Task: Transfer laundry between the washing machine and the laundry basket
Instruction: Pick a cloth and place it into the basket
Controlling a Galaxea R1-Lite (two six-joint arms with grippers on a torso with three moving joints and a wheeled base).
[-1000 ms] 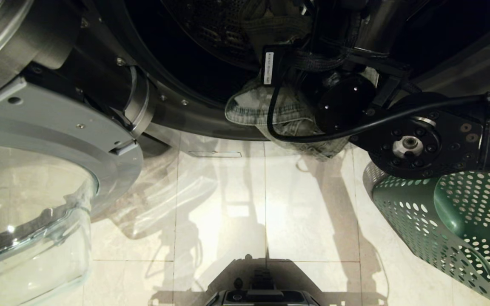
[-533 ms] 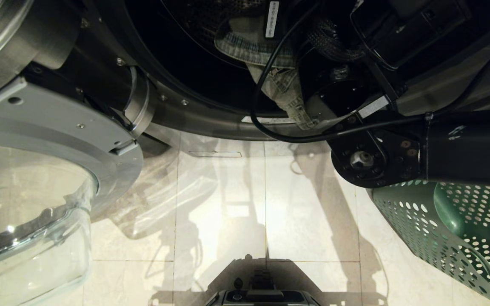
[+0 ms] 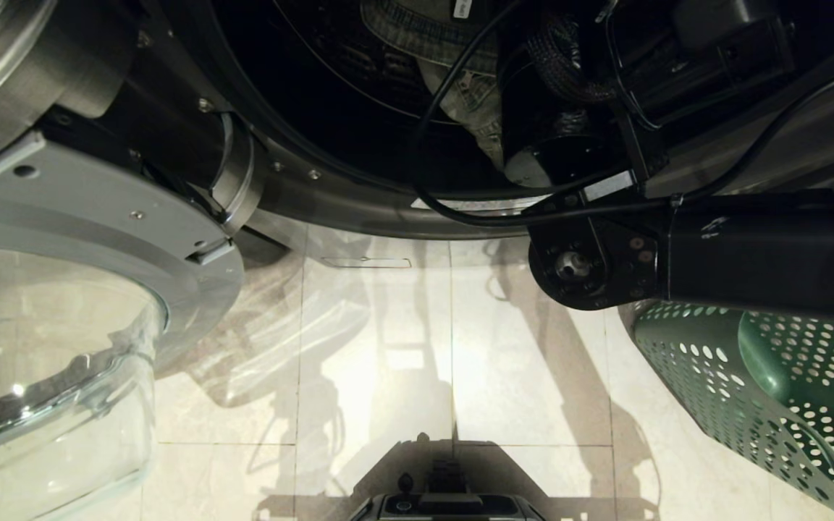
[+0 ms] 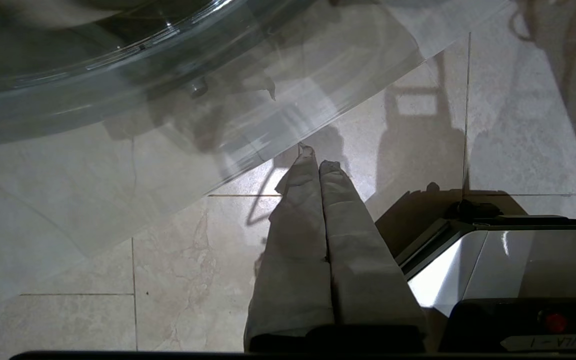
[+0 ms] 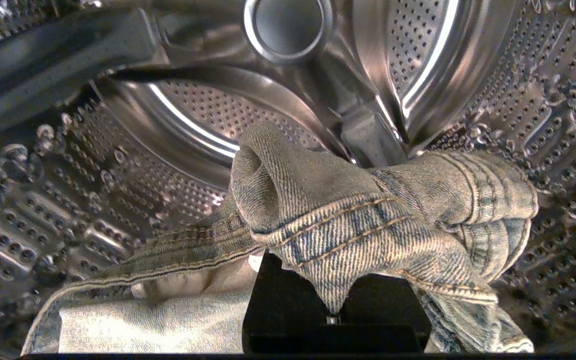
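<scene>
Laundry (image 5: pixel 368 220) bunched over the right gripper (image 5: pixel 335 300), jaws apparently clamped on it, inside drum (image 5: pixel 118 165)

Rough denim laundry (image 5: pixel 368 220); glossy perforated steel drum (image 5: pixel 118 165).

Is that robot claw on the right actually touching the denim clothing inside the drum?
Touching. The right wrist view shows the laundry bunched over the right gripper, its jaws shut on a fold, inside the washing machine drum.
</scene>
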